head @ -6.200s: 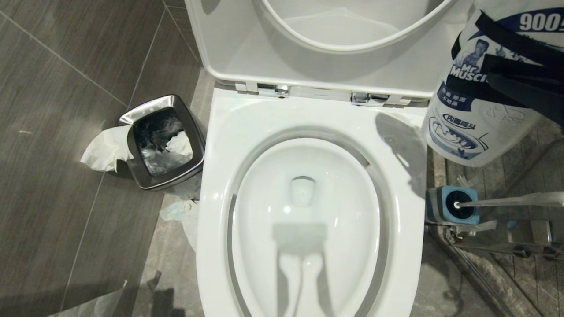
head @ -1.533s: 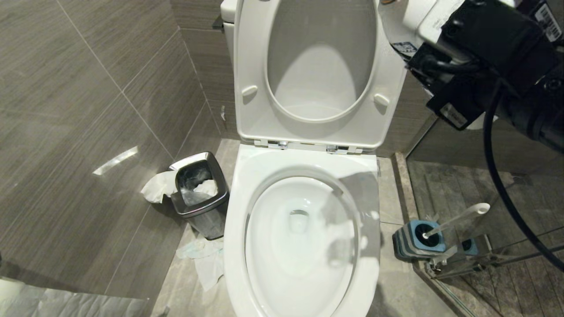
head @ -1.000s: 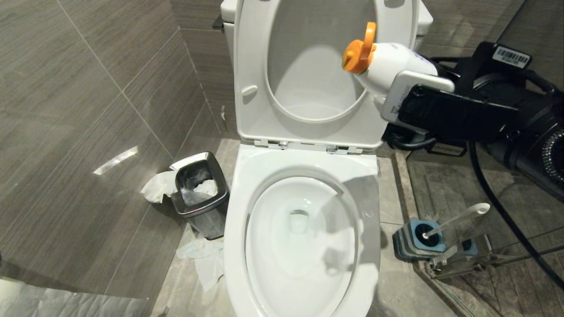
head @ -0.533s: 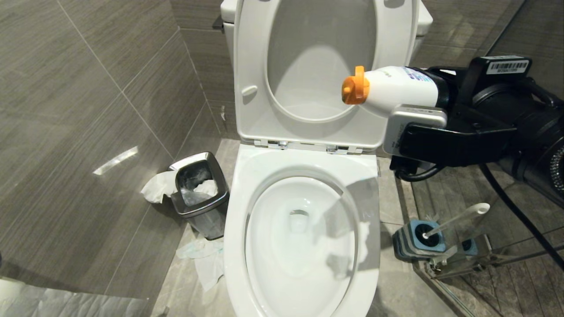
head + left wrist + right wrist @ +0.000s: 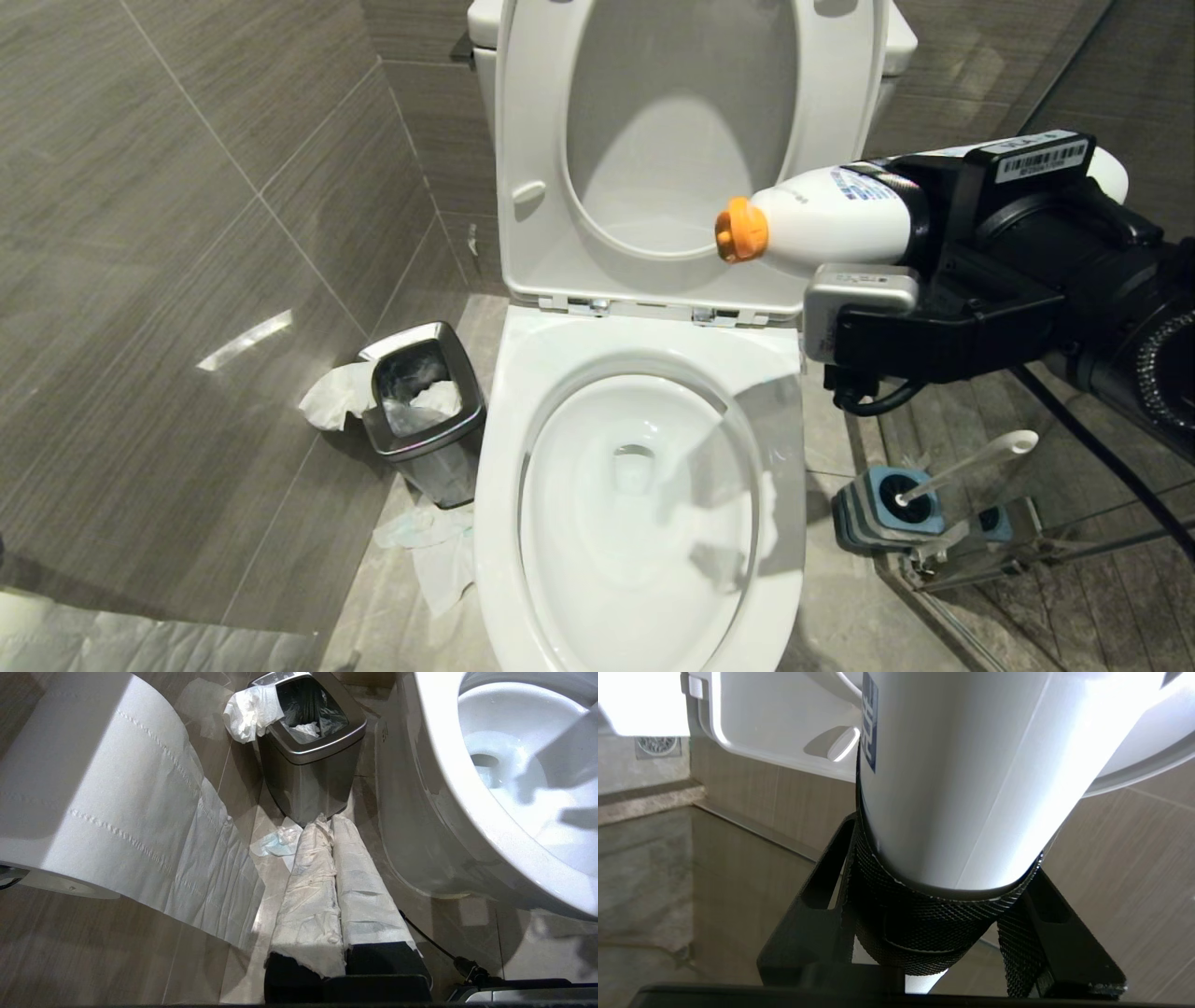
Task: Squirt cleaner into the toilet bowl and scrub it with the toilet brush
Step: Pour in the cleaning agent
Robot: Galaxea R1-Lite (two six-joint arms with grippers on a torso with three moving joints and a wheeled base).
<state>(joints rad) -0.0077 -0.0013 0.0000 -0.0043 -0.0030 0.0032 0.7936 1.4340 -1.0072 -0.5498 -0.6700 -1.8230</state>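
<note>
My right gripper (image 5: 920, 219) is shut on the cleaner (image 5: 826, 221), a white bottle with an orange cap (image 5: 740, 230). The bottle lies about level with its cap pointing left, in front of the raised seat and above the back right of the toilet bowl (image 5: 523, 411). Black mesh-covered fingers (image 5: 924, 914) wrap the bottle's (image 5: 962, 765) body. The toilet brush (image 5: 971, 462) stands in its blue-topped holder (image 5: 882, 509) on the floor right of the bowl. My left gripper (image 5: 331, 821) hangs shut and empty beside the bowl's outer wall (image 5: 420, 812), its fingers wrapped in white paper.
A steel waste bin (image 5: 425, 411) with paper hanging over its edge stands left of the bowl, and crumpled tissue (image 5: 434, 551) lies on the floor in front of it. A toilet paper roll (image 5: 93, 788) hangs close to my left gripper. A glass partition (image 5: 1027, 551) runs behind the brush holder.
My right arm has lowered the bottle and rolled it, so the orange cap went from pointing up to pointing sideways, lower in front of the seat. The left arm is still.
</note>
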